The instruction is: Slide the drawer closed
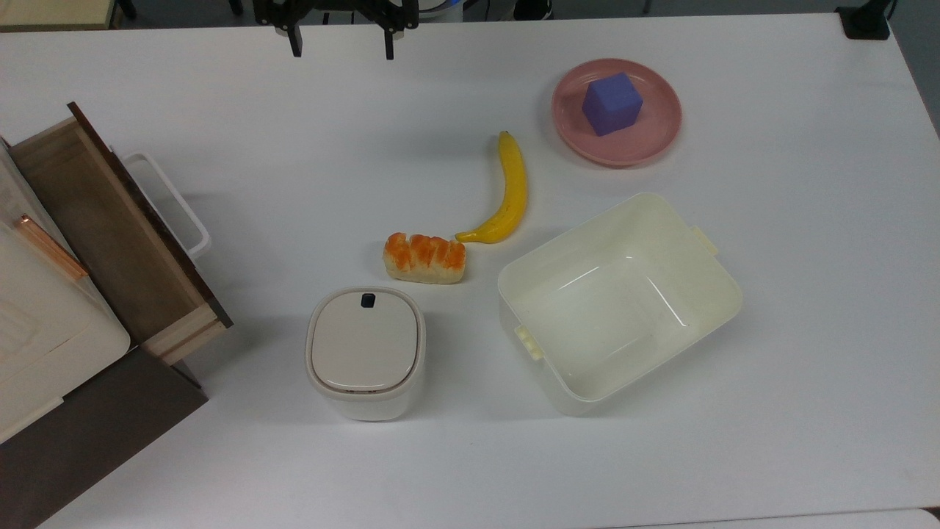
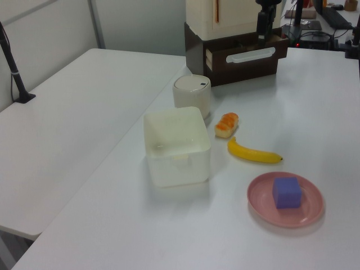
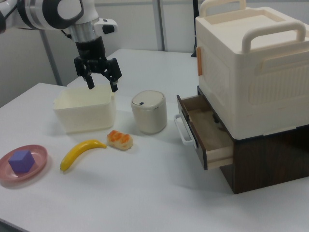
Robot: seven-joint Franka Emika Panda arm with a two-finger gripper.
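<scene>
The drawer (image 1: 110, 228) stands pulled out of its dark brown cabinet at the top view's left, its brown inner bottom bare. The white loop handle (image 1: 180, 206) on its dark front panel faces the table. The drawer (image 3: 207, 133) and its handle (image 3: 181, 129) show in the right view too, and the drawer front (image 2: 247, 56) shows at the far end in the left view. My gripper (image 1: 341, 45) hangs open and holding nothing above the table's far edge in the top view, well apart from the drawer. In the right view the gripper (image 3: 102, 86) hovers over the cream tub's side of the table.
Between gripper and drawer the table is bare. A white lidded bin (image 1: 365, 351), a bread piece (image 1: 424, 258), a banana (image 1: 507, 192), a cream tub (image 1: 620, 301) and a pink plate (image 1: 657, 132) with a purple cube (image 1: 612, 103) lie mid-table. A white appliance (image 1: 44, 316) sits on the cabinet.
</scene>
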